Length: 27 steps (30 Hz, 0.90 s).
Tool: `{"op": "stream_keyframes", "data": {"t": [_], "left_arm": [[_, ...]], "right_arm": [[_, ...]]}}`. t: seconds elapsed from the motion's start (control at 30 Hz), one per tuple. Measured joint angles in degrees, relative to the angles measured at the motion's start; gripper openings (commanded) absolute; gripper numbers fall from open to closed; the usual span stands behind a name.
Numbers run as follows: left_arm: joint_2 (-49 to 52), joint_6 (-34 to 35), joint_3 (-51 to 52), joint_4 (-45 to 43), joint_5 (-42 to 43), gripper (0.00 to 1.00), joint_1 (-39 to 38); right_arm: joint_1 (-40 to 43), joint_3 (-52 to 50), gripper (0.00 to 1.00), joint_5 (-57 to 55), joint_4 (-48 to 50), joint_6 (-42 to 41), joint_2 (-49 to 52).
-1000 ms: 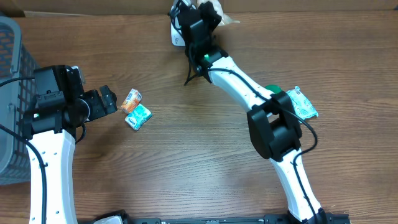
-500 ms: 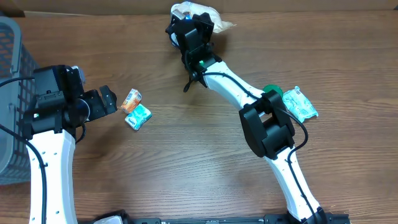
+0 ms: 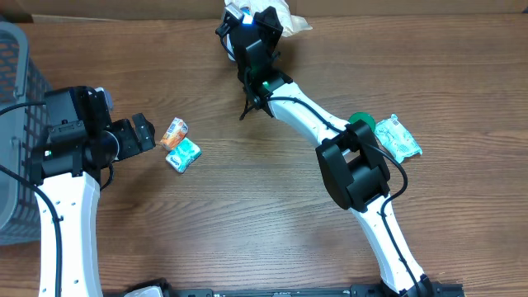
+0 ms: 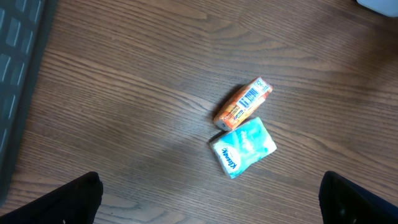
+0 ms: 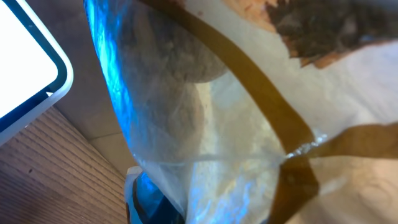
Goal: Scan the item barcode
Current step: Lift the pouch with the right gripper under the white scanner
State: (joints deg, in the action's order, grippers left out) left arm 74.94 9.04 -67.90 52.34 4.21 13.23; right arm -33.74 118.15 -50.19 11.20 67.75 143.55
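Observation:
At the table's back edge my right gripper (image 3: 254,25) is shut on a clear plastic bag (image 3: 285,15) with pale, bread-like contents. The bag (image 5: 205,118) fills the right wrist view and hides the fingers. Blue light falls on its left side. A white scanner (image 5: 25,68) with a dark rim shows at the upper left of that view. My left gripper (image 3: 145,132) stands wide open with nothing in it, just left of an orange packet (image 3: 174,131) and a teal tissue pack (image 3: 184,154). A barcode shows on the orange packet (image 4: 243,103), which lies beyond the left gripper (image 4: 211,208).
A grey mesh basket (image 3: 12,124) stands at the far left. Another teal pack (image 3: 399,137) and a green round thing (image 3: 360,120) lie at the right, beside the right arm's elbow. Bare wood lies between the two groups.
The right arm has barely moved the bag, and blue light now shines on it. The left arm has not moved.

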Motion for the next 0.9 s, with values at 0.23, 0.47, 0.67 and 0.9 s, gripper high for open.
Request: {"op": "stream_keyframes", "data": {"t": [0.23, 0.47, 0.67, 0.9], "left_arm": [[0.00, -0.02, 0.00, 0.00, 0.00, 0.99, 0.00], [0.00, -0.02, 0.00, 0.00, 0.00, 0.99, 0.00], [0.00, -0.02, 0.00, 0.00, 0.00, 1.00, 0.00], [0.00, -0.02, 0.00, 0.00, -0.02, 1.00, 0.00]], "right_arm": [[0.00, 0.00, 0.04, -0.22, 0.15, -0.02, 0.00], [-0.04, 0.00, 0.04, -1.09, 0.13, -1.84, 0.00], [-0.28, 0.00, 0.04, -3.45, -1.18, -5.42, -0.15], [-2.34, -0.22, 0.04, -2.27, -18.67, -18.56, -6.38]]}}
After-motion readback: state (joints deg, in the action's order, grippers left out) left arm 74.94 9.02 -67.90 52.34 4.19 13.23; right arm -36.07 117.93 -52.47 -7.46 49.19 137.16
